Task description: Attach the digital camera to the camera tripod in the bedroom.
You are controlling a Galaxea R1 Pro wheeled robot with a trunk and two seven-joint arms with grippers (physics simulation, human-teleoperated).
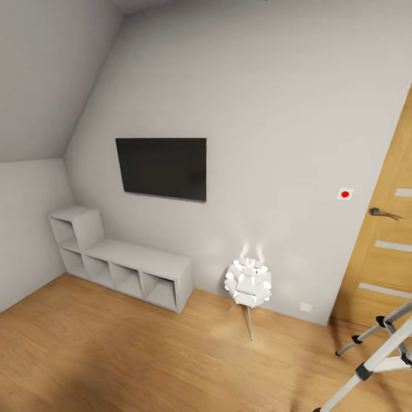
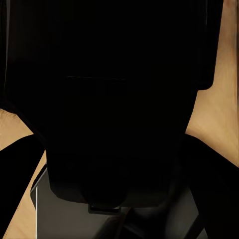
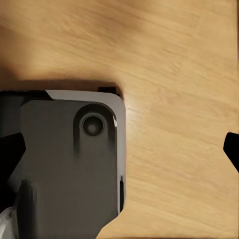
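In the left wrist view a black boxy body, the digital camera [image 2: 114, 99], sits very close between the dark fingers [image 2: 17, 189] of my left gripper [image 2: 114, 164], which is shut on it. Its red spot is hidden. The camera tripod [image 1: 377, 355] shows in the head view at the bottom right: silver legs with black joints stand on the wood floor, and its head is out of frame. My right gripper [image 3: 122, 149] is open over the plank floor with nothing between its fingertips [image 3: 232, 149].
This is the bedroom: a white cube shelf [image 1: 126, 263] stands along the wall under a black wall screen [image 1: 163, 167]. A glowing white floor lamp [image 1: 248, 283] stands by the wall between the shelf and the door. The oak door [image 1: 389, 263] is at right, beside a white wall plate [image 1: 344, 194]. My grey base [image 3: 74, 169] is below the right gripper.
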